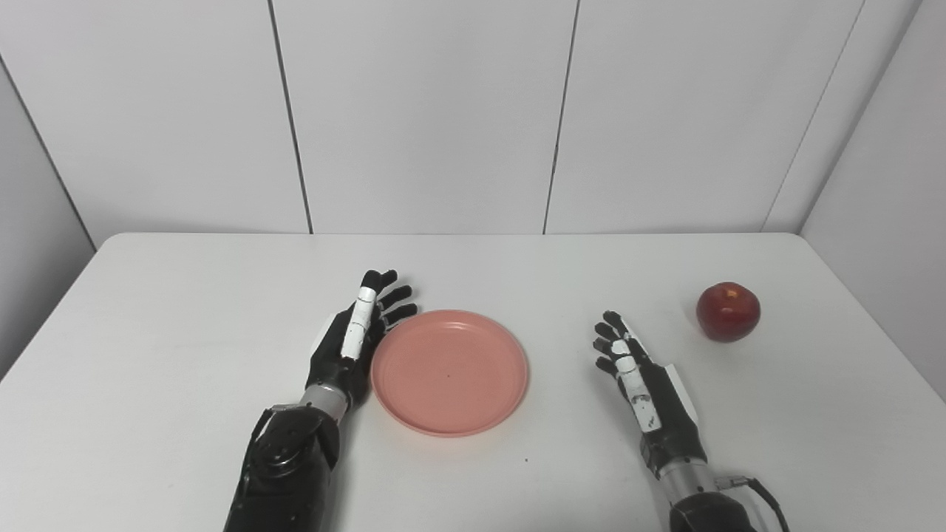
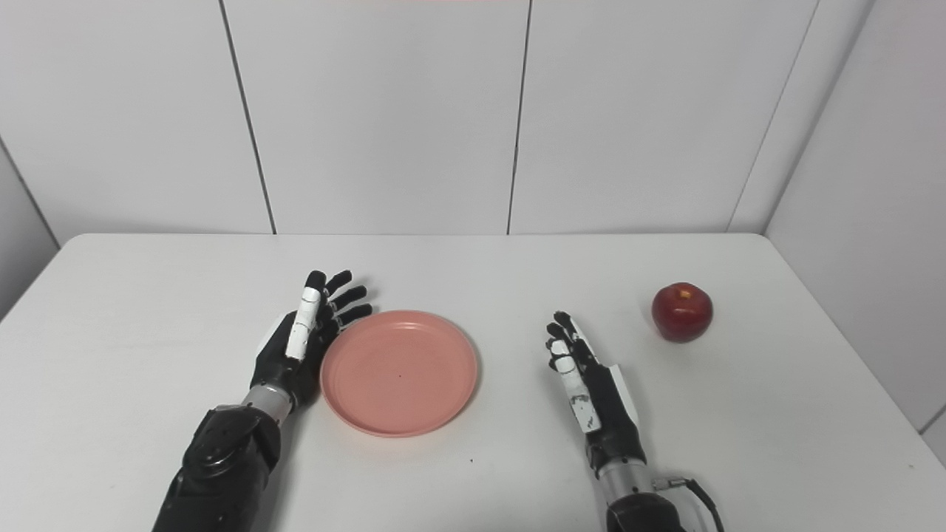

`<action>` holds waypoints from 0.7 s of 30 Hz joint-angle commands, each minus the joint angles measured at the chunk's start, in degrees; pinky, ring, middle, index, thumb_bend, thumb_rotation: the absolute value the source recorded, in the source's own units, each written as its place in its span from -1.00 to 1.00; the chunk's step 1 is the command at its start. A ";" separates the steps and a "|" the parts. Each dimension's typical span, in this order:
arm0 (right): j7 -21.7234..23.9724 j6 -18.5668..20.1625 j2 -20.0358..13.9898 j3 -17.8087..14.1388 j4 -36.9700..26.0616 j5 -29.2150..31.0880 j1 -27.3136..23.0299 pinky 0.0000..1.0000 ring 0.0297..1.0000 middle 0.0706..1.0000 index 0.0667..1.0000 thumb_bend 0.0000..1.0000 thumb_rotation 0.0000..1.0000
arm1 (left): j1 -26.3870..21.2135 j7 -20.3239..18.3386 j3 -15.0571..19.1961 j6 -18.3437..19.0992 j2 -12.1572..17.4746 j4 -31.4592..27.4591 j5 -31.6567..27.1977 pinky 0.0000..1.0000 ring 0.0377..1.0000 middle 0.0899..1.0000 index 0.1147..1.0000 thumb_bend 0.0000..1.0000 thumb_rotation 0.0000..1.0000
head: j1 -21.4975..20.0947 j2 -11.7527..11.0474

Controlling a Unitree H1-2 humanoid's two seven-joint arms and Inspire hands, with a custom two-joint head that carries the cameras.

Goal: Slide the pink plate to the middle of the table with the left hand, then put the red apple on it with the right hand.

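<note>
The pink plate (image 1: 449, 372) lies flat near the middle of the white table (image 1: 185, 347). My left hand (image 1: 356, 337) is open, on edge, with its palm against the plate's left rim. The red apple (image 1: 728, 311) stands upright at the right side of the table. My right hand (image 1: 637, 375) is open and empty, fingers straight, resting between the plate and the apple, apart from both. The same scene shows in the right eye view: plate (image 2: 400, 372), apple (image 2: 682, 312), left hand (image 2: 303, 335), right hand (image 2: 587, 384).
White wall panels (image 1: 429, 111) rise behind the table's far edge. A side wall (image 1: 887, 185) stands close to the table's right edge.
</note>
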 commanded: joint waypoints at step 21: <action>1.70 0.65 -0.18 1.11 0.04 0.15 -1.20 0.74 0.81 0.83 0.88 0.74 1.00 | 0.28 1.60 -0.63 -1.85 -0.76 1.92 0.98 0.63 0.67 0.72 0.80 0.79 0.82 | 0.39 -0.27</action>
